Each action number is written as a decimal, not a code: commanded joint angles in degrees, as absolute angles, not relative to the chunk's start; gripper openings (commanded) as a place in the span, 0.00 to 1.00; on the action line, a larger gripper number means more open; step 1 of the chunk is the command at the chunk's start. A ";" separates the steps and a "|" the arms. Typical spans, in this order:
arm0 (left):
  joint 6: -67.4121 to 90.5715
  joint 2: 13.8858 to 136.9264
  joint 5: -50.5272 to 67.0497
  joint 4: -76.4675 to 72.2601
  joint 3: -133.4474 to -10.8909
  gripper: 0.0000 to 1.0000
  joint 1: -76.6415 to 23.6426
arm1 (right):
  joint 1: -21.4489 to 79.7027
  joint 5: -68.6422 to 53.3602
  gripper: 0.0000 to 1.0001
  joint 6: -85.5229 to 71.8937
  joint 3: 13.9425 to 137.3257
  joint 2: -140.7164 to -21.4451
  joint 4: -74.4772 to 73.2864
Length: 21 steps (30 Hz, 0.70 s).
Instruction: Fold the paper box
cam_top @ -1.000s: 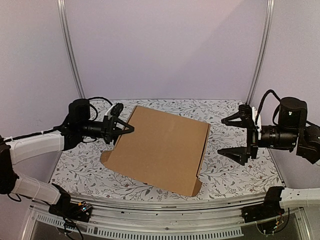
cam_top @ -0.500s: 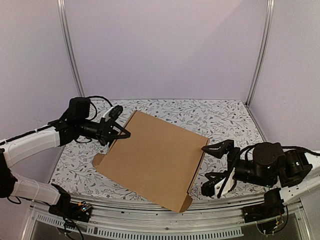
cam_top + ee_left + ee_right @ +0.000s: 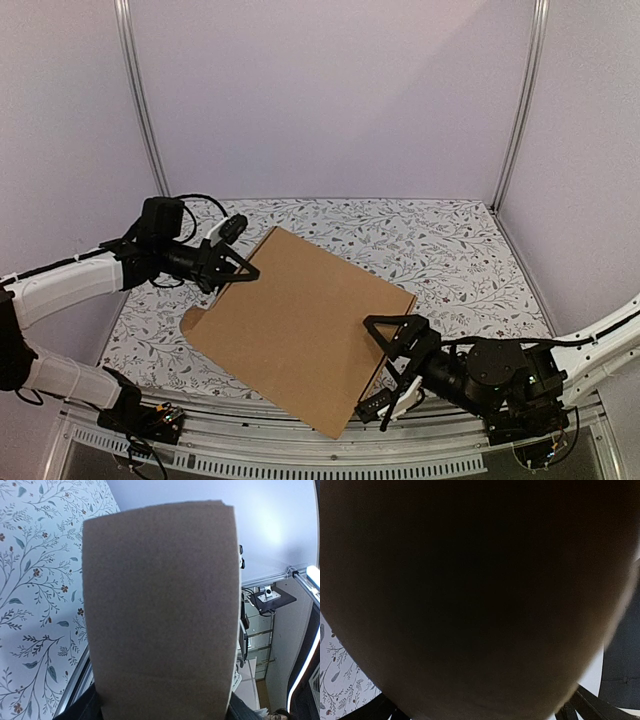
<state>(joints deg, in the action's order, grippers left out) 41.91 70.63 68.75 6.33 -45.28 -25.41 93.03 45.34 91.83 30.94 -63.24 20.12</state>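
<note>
The paper box [image 3: 300,330] is a flat brown cardboard slab, tilted with its far-left side raised over the floral table. My left gripper [image 3: 238,268] is shut on that far-left edge. In the left wrist view the cardboard [image 3: 160,605] fills the space between the fingers. My right gripper [image 3: 370,365] stands wide open at the box's near right edge, one finger above the sheet and one below. The right wrist view is almost filled by dark cardboard [image 3: 470,580], with the fingers [image 3: 590,705] showing at the bottom corners, some floral cloth at the lower left and a strip of background at the right.
The floral tablecloth [image 3: 460,250] lies bare behind and to the right of the box. Lilac walls and two metal posts [image 3: 140,110] close the back. A metal rail [image 3: 300,455] runs along the near edge by the arm bases.
The right arm has swung from the far right down to the box's near right edge, jaws still wide. The left gripper has drawn the box a little left and nearer.
</note>
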 commanded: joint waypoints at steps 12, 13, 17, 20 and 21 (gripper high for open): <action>37.92 72.13 73.13 7.87 -45.44 0.42 -24.80 | 93.79 52.64 0.72 96.56 30.22 -70.50 46.35; 37.89 72.20 73.15 7.78 -45.30 0.42 -24.81 | 93.95 52.91 0.69 96.94 30.01 -70.71 47.74; 37.86 72.96 72.95 7.65 -45.18 0.44 -24.76 | 94.24 53.64 0.59 96.57 29.58 -70.84 49.05; 37.73 73.77 72.49 7.56 -45.01 0.48 -24.70 | 94.38 53.95 0.54 96.46 29.32 -70.54 49.48; 37.57 73.99 72.20 7.56 -44.98 0.51 -24.70 | 94.47 54.08 0.53 96.21 29.21 -70.30 49.48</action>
